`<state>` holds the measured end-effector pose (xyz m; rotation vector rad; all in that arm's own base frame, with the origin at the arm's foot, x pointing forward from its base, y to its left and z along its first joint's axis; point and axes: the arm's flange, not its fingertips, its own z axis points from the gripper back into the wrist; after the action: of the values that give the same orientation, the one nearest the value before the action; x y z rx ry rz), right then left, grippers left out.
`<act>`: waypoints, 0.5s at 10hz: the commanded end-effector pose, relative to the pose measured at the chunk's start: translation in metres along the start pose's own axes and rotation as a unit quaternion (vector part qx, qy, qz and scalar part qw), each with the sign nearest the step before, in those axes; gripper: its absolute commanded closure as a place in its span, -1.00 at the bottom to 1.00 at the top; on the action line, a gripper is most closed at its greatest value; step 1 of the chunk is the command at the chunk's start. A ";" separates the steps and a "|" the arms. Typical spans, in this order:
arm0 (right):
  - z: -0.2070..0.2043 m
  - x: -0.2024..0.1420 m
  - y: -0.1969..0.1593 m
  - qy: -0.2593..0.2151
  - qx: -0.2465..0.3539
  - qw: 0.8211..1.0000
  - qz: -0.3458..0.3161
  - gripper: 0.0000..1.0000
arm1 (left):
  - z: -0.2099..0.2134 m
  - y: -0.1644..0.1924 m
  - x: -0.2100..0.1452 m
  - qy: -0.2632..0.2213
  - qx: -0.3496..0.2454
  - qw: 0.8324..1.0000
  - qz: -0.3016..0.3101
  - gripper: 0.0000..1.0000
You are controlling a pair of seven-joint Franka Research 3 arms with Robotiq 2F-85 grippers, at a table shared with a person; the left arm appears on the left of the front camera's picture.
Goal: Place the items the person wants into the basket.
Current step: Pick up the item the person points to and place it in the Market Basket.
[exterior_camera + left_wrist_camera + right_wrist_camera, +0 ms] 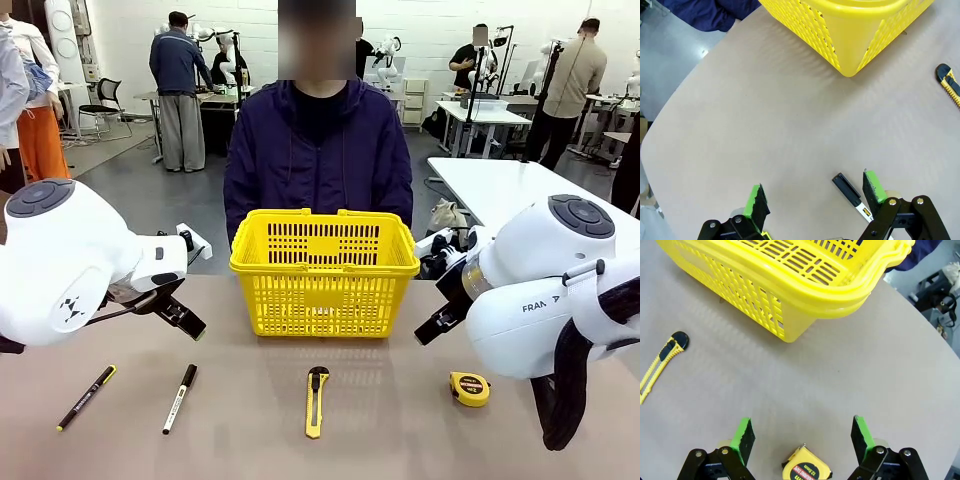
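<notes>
One yellow basket (322,302) stands far-centre on the surface (400,445). Near row, left to right: one pen (86,397), one marker (180,398), one knife (316,401), one tape (469,388). The left pincer (815,181) and right pincer (801,422) hang open, empty.

Bright even light from overhead, faint soft shadows on the bench (250,420), crisp focus, wrist views bowing the bench edge at 9 and 3 o'clock

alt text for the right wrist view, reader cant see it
The right gripper is open above a tan table, with a yellow tape measure lying between its green-padded fingers. A yellow basket stands farther off, and a yellow-and-black utility knife lies to the picture's left.
</notes>
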<state>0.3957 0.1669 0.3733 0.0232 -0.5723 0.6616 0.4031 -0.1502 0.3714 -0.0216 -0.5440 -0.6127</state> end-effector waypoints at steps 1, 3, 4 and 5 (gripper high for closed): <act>0.000 0.000 0.000 0.000 0.000 1.000 0.000 -1.00 | 0.000 0.000 0.000 0.000 0.000 1.000 0.000 -1.00; 0.000 0.000 0.000 0.000 0.000 1.000 0.000 -1.00 | 0.000 0.000 0.000 0.000 0.000 1.000 0.000 -1.00; 0.000 0.000 0.000 0.000 0.000 1.000 0.000 -1.00 | 0.000 0.000 0.000 0.000 0.000 1.000 0.000 -1.00; 0.036 -0.003 0.001 -0.020 -0.023 1.000 -0.002 -1.00 | 0.045 0.000 0.003 0.003 0.013 1.000 -0.019 -1.00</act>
<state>0.3961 0.1656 0.3821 0.0213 -0.5913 0.6575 0.4021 -0.1497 0.3800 -0.0169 -0.5471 -0.6183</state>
